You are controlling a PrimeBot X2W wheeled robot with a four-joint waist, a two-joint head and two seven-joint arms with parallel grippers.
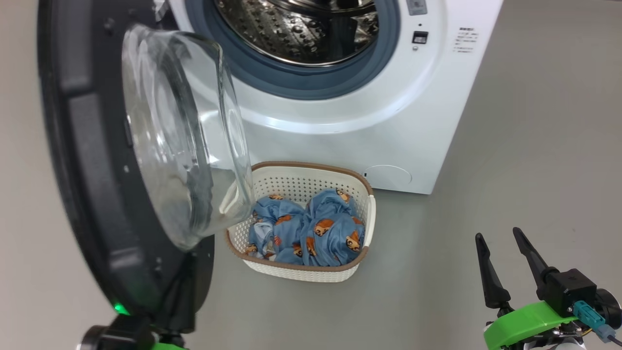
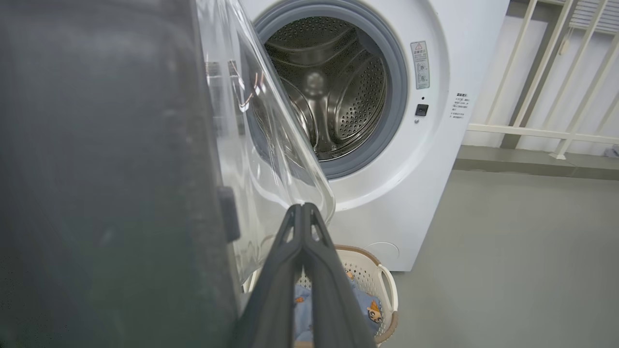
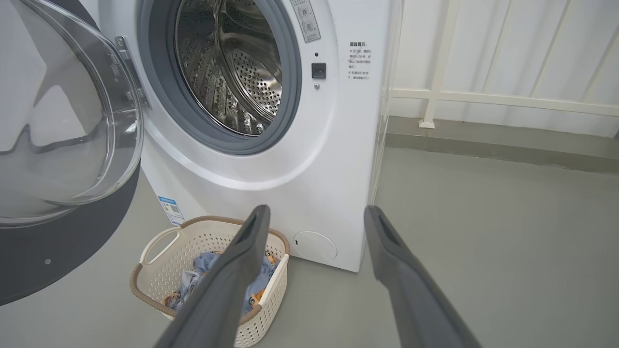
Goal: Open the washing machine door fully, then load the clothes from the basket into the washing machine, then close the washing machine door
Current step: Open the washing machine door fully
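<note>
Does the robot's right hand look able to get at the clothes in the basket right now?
Probably yes. The right hand is open, with bare floor between it and the basket. The clothes lie uncovered, and the open door hangs near the basket's left side only.

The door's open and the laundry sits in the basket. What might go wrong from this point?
1. The washing machine door overlaps the basket's left edge in the head view, so the open right gripper may bump it when reaching in.
2. The shut left gripper sits close beside the door and might nudge it.
3. The clothes lie bunched; a piece may slip to the floor before reaching the drum.
</note>
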